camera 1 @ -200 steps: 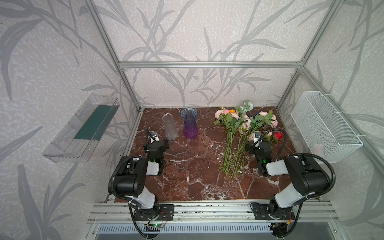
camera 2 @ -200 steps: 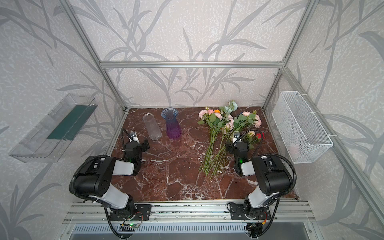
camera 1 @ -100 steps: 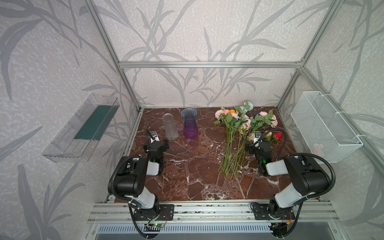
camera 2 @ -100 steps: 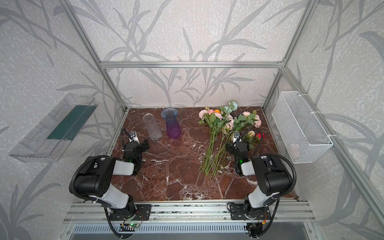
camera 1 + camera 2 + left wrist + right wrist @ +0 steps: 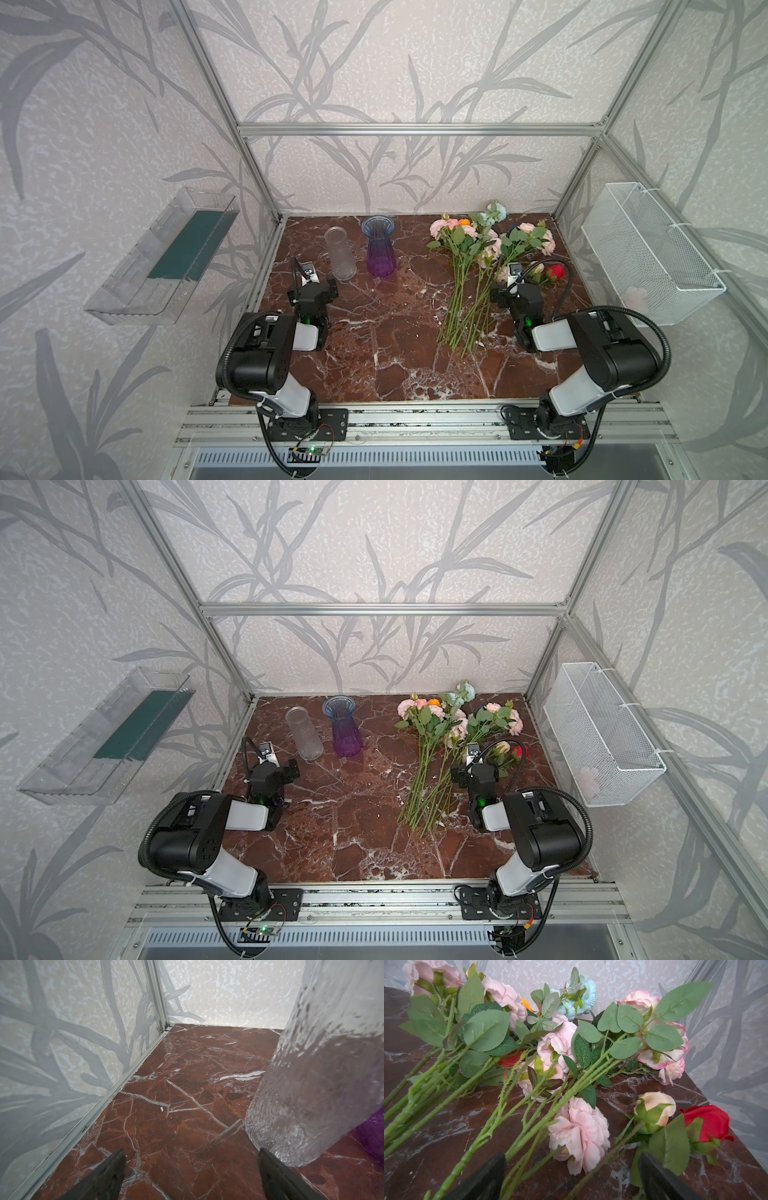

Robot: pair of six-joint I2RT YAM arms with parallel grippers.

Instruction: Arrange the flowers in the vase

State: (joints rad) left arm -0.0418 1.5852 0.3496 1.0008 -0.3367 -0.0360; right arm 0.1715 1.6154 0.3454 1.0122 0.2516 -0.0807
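The flowers (image 5: 478, 249) (image 5: 444, 725) lie in a loose pile on the right of the marble table, heads toward the back wall, stems toward me. In the right wrist view the flowers (image 5: 560, 1049) show pink, pale blue, cream and red heads. My right gripper (image 5: 515, 291) (image 5: 572, 1157) is open, low over stems and a pink bloom (image 5: 579, 1132), holding nothing. A purple vase (image 5: 379, 249) (image 5: 345, 729) and a clear glass vase (image 5: 340, 255) (image 5: 322, 1064) stand upright at the back left. My left gripper (image 5: 318, 286) (image 5: 191, 1153) is open and empty, just short of the clear vase.
A white wire basket (image 5: 648, 253) hangs on the right wall and a clear plastic bin (image 5: 166, 257) on the left wall. Aluminium frame posts ring the marble table (image 5: 395, 324). A red rose (image 5: 556, 272) and a cream bud (image 5: 654, 1109) lie right of my right gripper.
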